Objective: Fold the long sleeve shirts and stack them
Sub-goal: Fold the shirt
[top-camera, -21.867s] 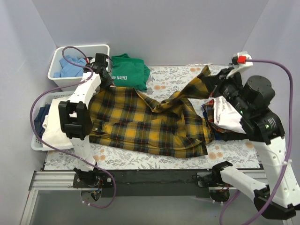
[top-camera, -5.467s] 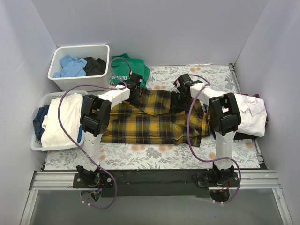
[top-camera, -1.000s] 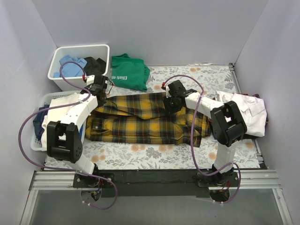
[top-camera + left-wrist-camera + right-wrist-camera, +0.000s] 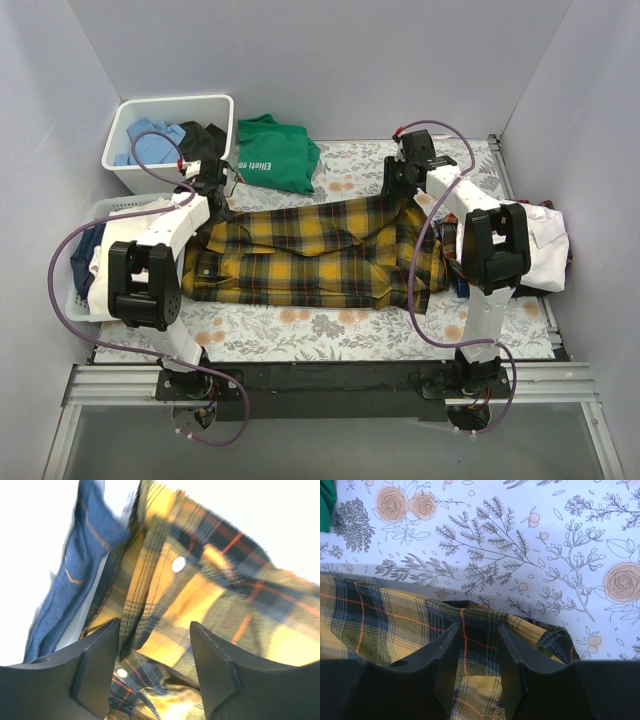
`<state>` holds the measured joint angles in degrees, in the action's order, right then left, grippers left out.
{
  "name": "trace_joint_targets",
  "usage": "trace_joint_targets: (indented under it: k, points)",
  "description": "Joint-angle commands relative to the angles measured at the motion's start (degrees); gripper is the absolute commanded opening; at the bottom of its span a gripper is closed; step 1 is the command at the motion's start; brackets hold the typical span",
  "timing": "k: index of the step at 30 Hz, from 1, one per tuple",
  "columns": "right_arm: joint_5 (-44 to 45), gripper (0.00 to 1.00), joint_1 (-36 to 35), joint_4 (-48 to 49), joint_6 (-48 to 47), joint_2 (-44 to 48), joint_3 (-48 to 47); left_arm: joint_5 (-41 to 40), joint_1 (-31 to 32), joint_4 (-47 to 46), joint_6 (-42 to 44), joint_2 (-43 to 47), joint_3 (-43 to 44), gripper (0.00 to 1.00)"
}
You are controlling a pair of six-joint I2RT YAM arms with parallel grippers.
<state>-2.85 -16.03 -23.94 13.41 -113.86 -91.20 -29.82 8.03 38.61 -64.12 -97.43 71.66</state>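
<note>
The yellow-and-black plaid long sleeve shirt (image 4: 310,250) lies spread across the middle of the table. My left gripper (image 4: 212,195) hovers over its left end; in the left wrist view it (image 4: 155,625) is open, with buttoned plaid cloth (image 4: 200,590) lying loose below the fingers. My right gripper (image 4: 400,185) is at the shirt's far right corner. The right wrist view shows it (image 4: 477,630) part open, with plaid cloth (image 4: 475,645) below the fingers. A white long sleeve shirt (image 4: 540,240) lies at the right edge, behind the right arm.
A green T-shirt (image 4: 275,150) lies at the back, next to a white bin (image 4: 170,103) of blue and dark clothes. A basket (image 4: 85,310) at the left holds white and blue garments; blue denim (image 4: 75,580) shows beside the left gripper. Floral tablecloth (image 4: 520,540) lies beyond the shirt.
My left gripper has opened and let go of the shirt's left end. The right gripper has come down and is now part open.
</note>
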Motion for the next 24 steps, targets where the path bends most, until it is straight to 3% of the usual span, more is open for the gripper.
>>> trace_joint_targets:
  k: [1,15,24]
  points:
    - [-2.6,0.43,1.3,-0.5,0.7,1.2,3.0,3.3,-0.2,-0.6,0.9,5.0,4.5,0.59]
    - [-3.5,0.42,2.5,-1.0,1.2,4.7,14.3,10.2,-0.2,-1.9,2.0,3.6,6.7,0.6]
    - [-4.0,0.41,2.5,-1.3,4.0,5.5,21.0,20.0,-0.1,-4.3,1.6,1.4,5.1,0.61]
